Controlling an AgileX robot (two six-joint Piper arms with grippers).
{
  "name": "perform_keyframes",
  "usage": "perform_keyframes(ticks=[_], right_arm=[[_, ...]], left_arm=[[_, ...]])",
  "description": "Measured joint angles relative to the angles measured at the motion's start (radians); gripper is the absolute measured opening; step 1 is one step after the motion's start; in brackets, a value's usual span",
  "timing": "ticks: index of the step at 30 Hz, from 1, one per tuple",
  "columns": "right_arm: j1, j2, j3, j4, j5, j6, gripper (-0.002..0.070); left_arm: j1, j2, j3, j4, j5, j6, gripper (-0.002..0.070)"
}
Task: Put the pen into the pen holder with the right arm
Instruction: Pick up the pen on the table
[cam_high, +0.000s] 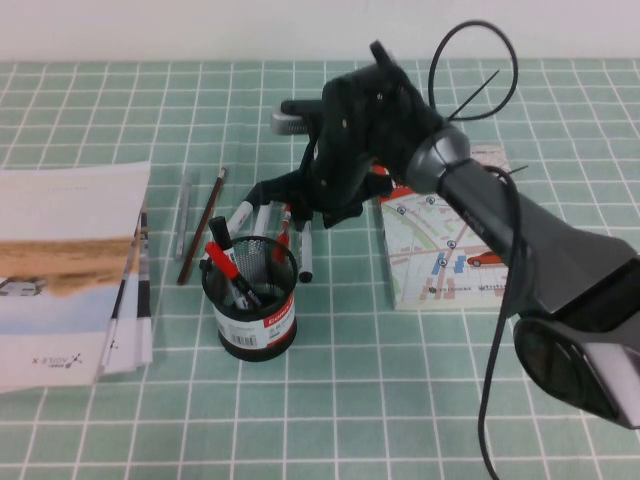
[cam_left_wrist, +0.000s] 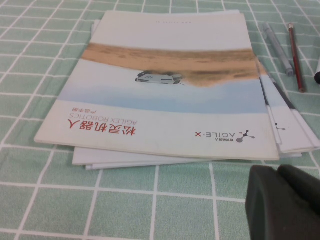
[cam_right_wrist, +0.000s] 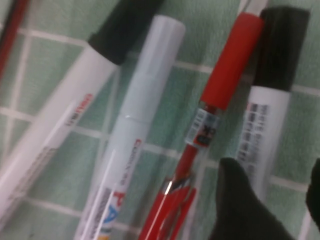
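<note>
Work remains: we see the black right claw (cam_right_wrist: 270, 200) open around the black-capped white marker pen (cam_right_wrist: 267, 115) on the surface, behind the black mesh pen holder (cam_high: 251, 310); left claw (cam_left_wrist: 285, 205) parked, closed.

Even, bright indoor light falls from above across all three views. In the high view, soft shadows sit under the pen holder (cam_high: 251, 300) and the right arm (cam_high: 480, 215), and the picture is sharp. The left wrist view is clear, though the dark left gripper (cam_left_wrist: 282, 202) at its edge is blurred. The right wrist view is soft throughout; the right gripper (cam_right_wrist: 270, 200) is an unfocused dark shape.
</note>
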Motion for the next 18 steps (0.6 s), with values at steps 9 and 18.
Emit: perform_keyframes(ticks=[9,18], right_arm=[[0.0,0.024,-0.007,-0.019,0.0,-0.021,0.0228],[0.007,0.024,-0.012,-0.072,0.016,-0.052,0.0111]], left_arm=[[0.0,0.0,0.0,0.0,0.0,0.0,-0.0004],[0.0,0.0,0.0,0.0,0.0,0.0,-0.0004]])
